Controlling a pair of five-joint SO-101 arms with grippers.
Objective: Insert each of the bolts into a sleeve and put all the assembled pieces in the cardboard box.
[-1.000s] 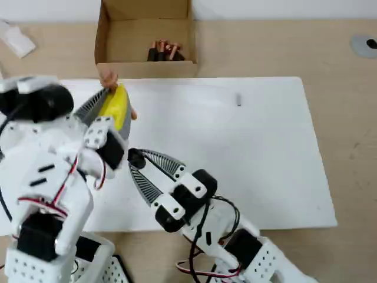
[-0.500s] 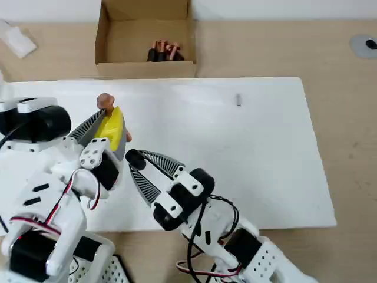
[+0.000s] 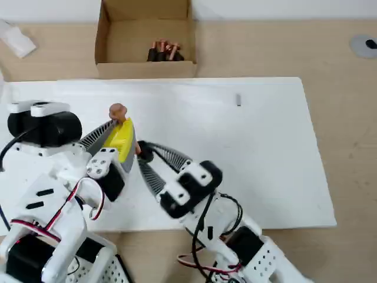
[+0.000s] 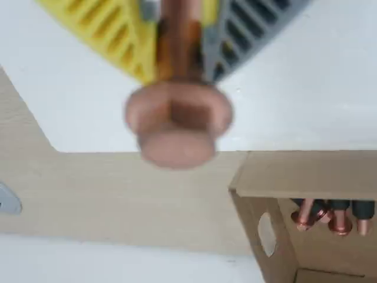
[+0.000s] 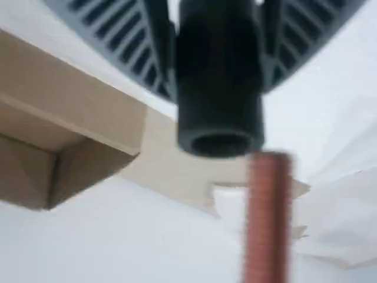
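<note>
Yellow and grey, the left fingers [image 3: 121, 138] are closed tight on a copper bolt [image 3: 118, 110]. They grip its shank, and the round head sticks out past the tips on the side toward the box [image 3: 144, 69]. The right fingers [image 3: 168, 154], grey and ribbed, are closed on a black sleeve [image 3: 144, 151], whose open mouth juts beyond their tips. In the right wrist view the bolt's threaded end lies just beside the sleeve's mouth, to one side of the hole and not inside it. In the high view the two sets of fingers meet close together, the sleeve near the bolt's lower end and the bolt tilted. Both are held above a white sheet [image 3: 253, 153] spread over the wooden worktop [image 3: 344, 88]. The cardboard box sits on the worktop just beyond the sheet's far edge, with its top open. Several finished pieces [image 3: 164, 51], copper heads on black sleeves, lie together inside it near its right wall.
</note>
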